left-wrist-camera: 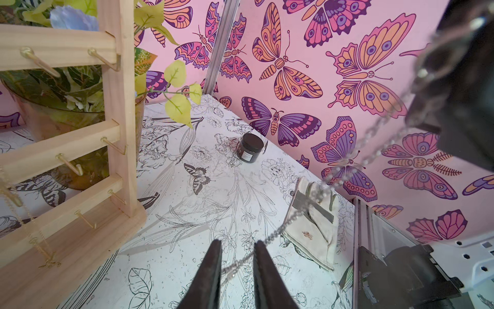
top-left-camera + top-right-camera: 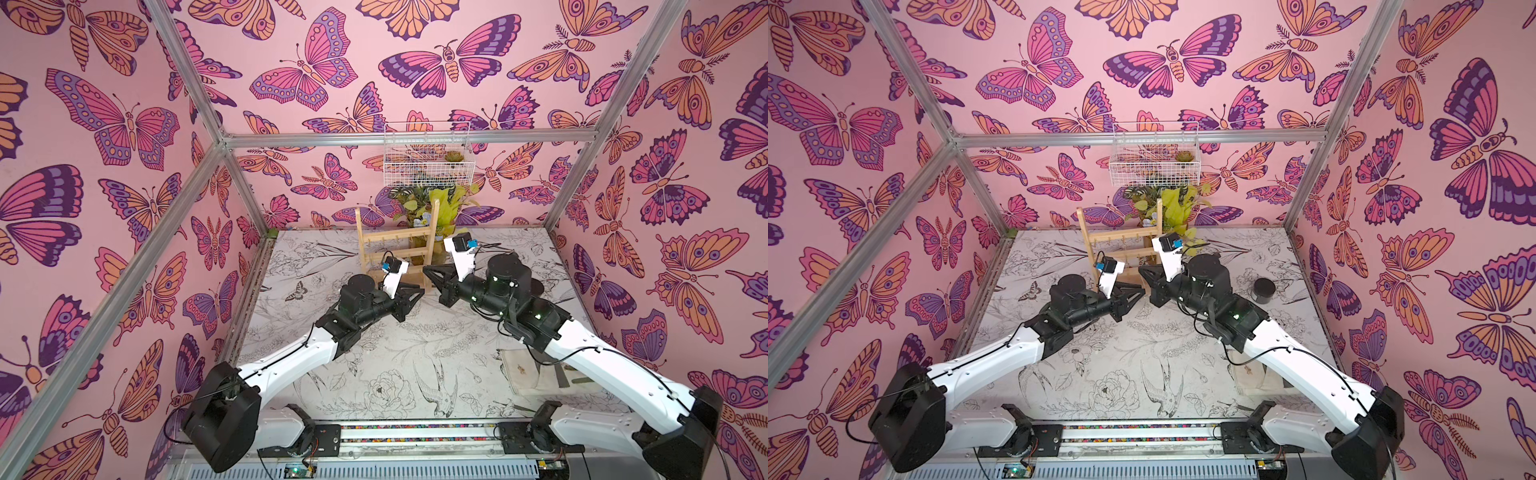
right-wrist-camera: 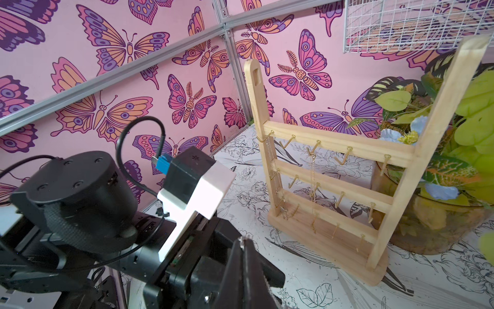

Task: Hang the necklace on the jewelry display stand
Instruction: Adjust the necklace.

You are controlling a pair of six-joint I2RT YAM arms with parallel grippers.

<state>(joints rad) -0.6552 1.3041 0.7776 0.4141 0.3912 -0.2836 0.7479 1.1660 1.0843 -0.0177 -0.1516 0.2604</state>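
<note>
The necklace (image 1: 281,227) is a silvery link chain stretched taut in the air between my two grippers. In the left wrist view the left gripper (image 1: 238,242) is open, and the chain crosses the gap between its fingers. The right gripper (image 3: 243,239) is shut on the chain's other end, which glints at its tip. Both gripper tips, left (image 2: 422,291) and right (image 2: 424,270), nearly meet just in front of the jewelry display stand (image 2: 399,249) (image 2: 1121,241), a light wooden rack with gold hooks (image 3: 334,144). Thin gold chains (image 3: 312,187) hang from its hooks.
A potted plant (image 2: 440,199) stands right behind the rack, and a white wire basket (image 2: 428,162) hangs on the back wall above it. On the table's right side sit a dark jar (image 2: 1263,290) and a folded cloth (image 1: 312,227).
</note>
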